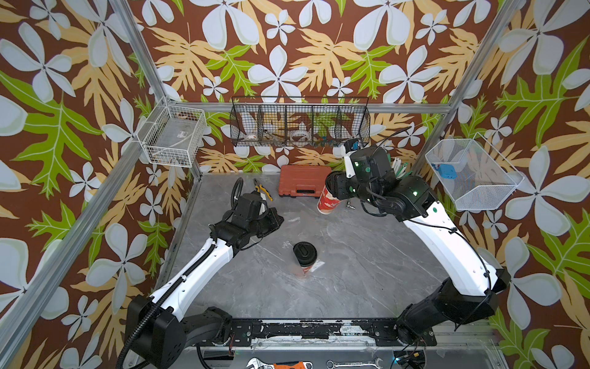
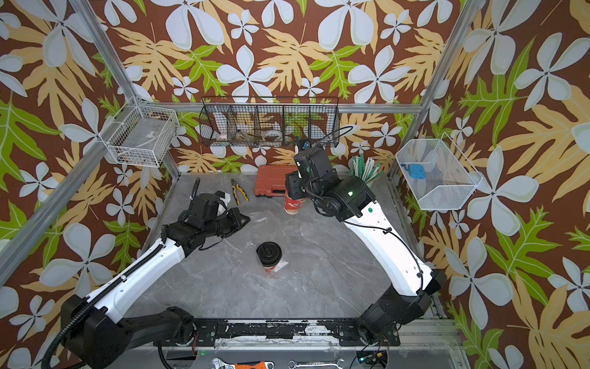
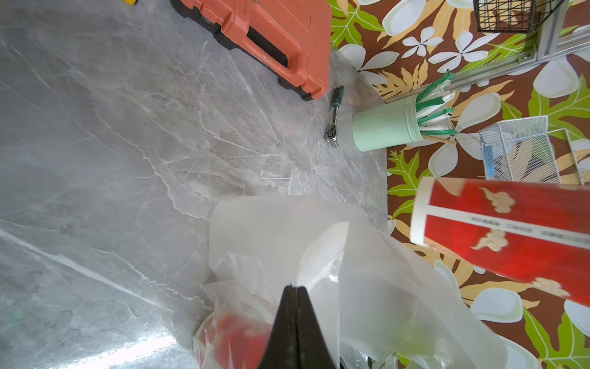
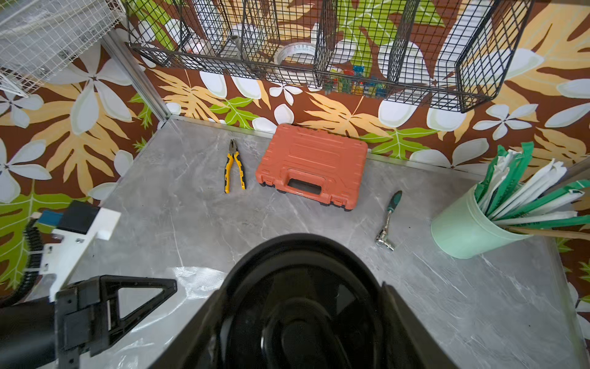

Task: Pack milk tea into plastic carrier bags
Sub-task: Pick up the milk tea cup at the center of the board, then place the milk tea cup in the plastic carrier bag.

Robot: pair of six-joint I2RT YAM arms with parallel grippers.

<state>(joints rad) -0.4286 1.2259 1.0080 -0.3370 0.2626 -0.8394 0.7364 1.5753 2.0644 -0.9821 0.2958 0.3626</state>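
Note:
One milk tea cup [image 1: 328, 200], red with a pale base, hangs tilted above the back of the table. My right gripper [image 1: 332, 187] is shut on it near its top, and its black lid [image 4: 303, 303] fills the gap between the jaws in the right wrist view. A second milk tea cup [image 1: 305, 255] stands at mid-table with clear film [image 1: 316, 265] around its base. My left gripper [image 3: 295, 287] is shut, pinching a clear plastic carrier bag [image 3: 281, 230] just left of the held cup [image 3: 510, 236]. In both top views the left gripper [image 2: 244, 220] hovers well above the table.
An orange tool case [image 1: 301, 185] and yellow pliers [image 1: 263, 188] lie at the back. A ratchet [image 4: 388, 220] and a mint-green cup of straws [image 4: 463, 230] sit at the back right. A black wire basket [image 1: 300, 121] hangs on the back wall, and white baskets [image 1: 174, 137] hang on the side walls.

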